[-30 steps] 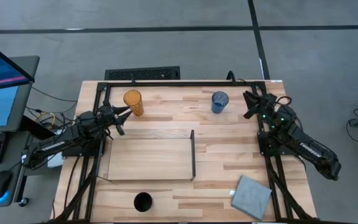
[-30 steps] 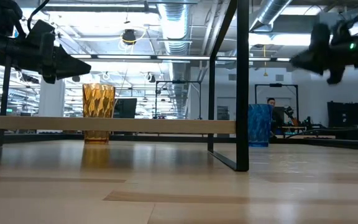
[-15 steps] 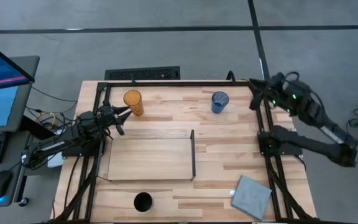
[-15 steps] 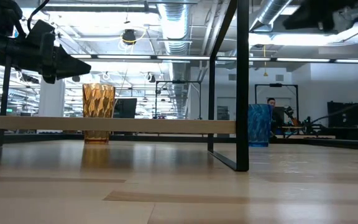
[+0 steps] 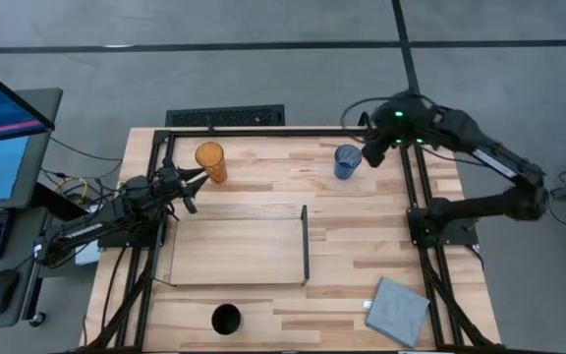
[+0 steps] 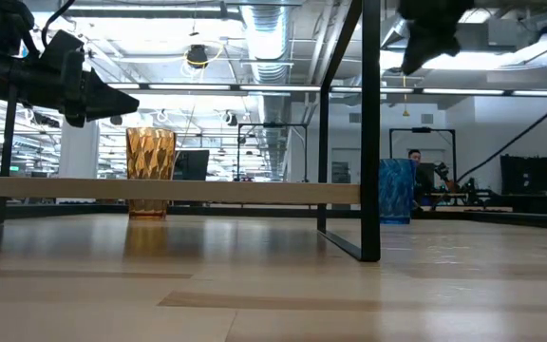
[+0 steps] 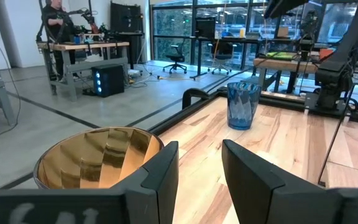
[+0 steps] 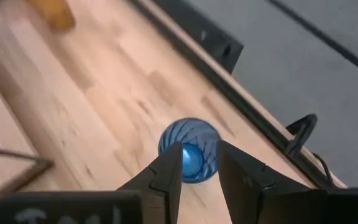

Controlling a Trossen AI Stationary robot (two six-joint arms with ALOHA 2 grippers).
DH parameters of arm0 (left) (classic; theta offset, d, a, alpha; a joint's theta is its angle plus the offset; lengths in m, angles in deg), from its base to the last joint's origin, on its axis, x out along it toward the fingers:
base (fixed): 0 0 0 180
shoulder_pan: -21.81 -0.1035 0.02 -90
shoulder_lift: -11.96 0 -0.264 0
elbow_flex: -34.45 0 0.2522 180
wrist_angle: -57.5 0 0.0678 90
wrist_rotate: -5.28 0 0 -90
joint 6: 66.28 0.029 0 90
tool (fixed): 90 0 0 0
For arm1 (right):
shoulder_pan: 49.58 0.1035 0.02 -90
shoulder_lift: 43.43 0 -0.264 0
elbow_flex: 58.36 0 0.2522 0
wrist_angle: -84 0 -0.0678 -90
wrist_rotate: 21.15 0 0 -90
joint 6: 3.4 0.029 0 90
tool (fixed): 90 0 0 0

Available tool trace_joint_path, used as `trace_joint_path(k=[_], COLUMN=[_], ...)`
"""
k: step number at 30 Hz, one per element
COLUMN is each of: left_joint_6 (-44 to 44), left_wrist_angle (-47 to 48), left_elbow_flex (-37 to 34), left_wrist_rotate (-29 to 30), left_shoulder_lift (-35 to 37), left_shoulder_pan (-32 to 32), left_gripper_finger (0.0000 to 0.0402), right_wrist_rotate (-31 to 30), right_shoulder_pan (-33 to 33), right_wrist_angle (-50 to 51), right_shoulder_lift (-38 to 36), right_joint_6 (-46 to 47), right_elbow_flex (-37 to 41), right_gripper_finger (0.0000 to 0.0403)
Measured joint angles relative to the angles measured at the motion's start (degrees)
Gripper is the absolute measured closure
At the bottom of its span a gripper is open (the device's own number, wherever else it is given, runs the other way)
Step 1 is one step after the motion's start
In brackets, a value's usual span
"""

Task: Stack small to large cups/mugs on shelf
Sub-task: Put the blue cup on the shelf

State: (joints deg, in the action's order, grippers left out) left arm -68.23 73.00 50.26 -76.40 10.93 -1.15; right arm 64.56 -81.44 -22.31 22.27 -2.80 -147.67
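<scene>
Right hand (image 5: 369,149) hangs above the table (image 5: 362,256), just beside and above the blue cup (image 5: 347,160) at roughly 1 o'clock on the table; in the right wrist view its fingers (image 8: 166,175) are parted, empty, straddling the cup's mouth from overhead. Left hand (image 5: 193,178) waits at 10 o'clock, fingers spread and empty, just beside the orange tumbler (image 5: 210,161). Shelf (image 5: 239,251) sits mid-table, nothing on it; black cup (image 5: 226,319) at 7 o'clock near the front edge. Step in hand looks like the reach for the blue cup. To do it well: centre the gap on the rim, drop straight down, one finger inside and one outside the wall or both around it, close gently since the thin plastic likely flexes, lift without tipping.
</scene>
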Motion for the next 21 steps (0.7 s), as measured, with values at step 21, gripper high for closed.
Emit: trace_joint_path(k=[21], left_joint_6=[-0.2], left_wrist_angle=[0.0], left_elbow_flex=[0.0], left_wrist_rotate=[0.0], left_shoulder_lift=[0.0], left_shoulder_pan=[0.0], left_gripper_finger=[0.0287], right_wrist_rotate=[1.5], right_shoulder_pan=[2.4], right_wrist_angle=[6.1], right_shoulder_lift=[25.0], right_joint_6=[11.2], right_elbow_flex=[-6.9], right_gripper_finger=[0.0282])
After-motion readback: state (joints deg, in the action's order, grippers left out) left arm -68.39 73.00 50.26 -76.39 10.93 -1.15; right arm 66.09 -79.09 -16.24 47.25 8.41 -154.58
